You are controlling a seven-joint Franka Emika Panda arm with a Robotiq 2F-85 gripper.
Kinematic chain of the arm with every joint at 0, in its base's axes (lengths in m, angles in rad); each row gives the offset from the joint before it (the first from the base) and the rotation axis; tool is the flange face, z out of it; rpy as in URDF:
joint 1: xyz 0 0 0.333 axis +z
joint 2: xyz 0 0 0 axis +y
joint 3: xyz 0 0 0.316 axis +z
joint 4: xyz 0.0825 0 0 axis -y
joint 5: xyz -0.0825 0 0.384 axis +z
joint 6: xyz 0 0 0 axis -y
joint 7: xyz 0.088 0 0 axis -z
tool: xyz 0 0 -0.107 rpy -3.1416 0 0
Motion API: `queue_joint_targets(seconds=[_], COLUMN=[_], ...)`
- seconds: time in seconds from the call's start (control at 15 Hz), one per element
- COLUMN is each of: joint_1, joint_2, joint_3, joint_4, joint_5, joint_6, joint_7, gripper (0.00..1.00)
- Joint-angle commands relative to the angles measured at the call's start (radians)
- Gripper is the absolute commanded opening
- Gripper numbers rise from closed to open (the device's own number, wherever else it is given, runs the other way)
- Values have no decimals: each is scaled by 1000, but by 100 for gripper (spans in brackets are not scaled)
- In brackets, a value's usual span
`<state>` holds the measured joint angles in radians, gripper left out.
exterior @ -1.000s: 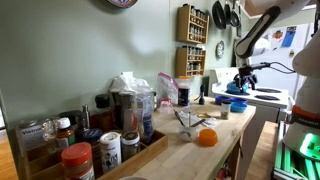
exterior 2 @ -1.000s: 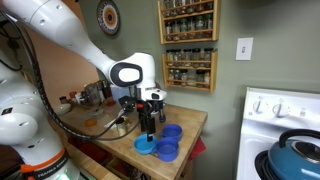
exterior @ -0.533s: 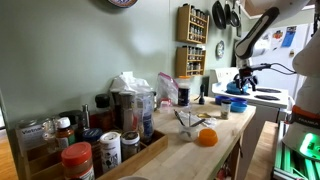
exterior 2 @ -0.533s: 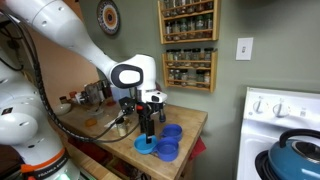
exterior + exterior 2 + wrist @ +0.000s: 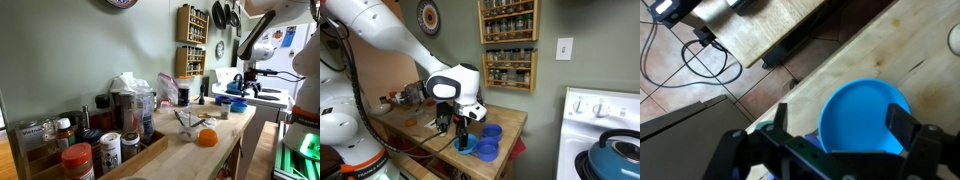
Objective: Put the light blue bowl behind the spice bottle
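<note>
Three views, unequal in what they give. At the wrist: claw point(image 5: 842, 128) spread wide, fingers point(image 5: 779, 118) either side of the light blue bowl point(image 5: 866, 112), contact impossible to judge. Bowl flat on the wooden worktop point(image 5: 895, 45), close to its edge, with cables point(image 5: 700, 50) on tiled floor beyond. Only in an exterior view: darker blue vessels point(image 5: 492, 131) just beside the bowl, spice rack point(image 5: 508, 45) on the grey-green wall above, white stove point(image 5: 595, 105) well apart. Elsewhere, in an exterior view, orange object point(image 5: 206, 137) and red-lidded jars point(image 5: 77, 160) far from the bowl.
</note>
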<state>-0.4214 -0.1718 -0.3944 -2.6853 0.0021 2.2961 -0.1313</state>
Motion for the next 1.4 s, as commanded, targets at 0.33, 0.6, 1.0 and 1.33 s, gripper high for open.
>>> queue_joint_targets(seconds=[0.33,0.6,1.0,1.33], joint_1=[29,23,40,46], joint_2=[78,68,153,196], joint_3=[-2,2,1,11], joint_4=[-65,-73,-20,22], joint_5=[66,49,169,256], joint_6=[241,256,223,198], joint_7=[-5,12,29,3], gripper=[100,100,81,35])
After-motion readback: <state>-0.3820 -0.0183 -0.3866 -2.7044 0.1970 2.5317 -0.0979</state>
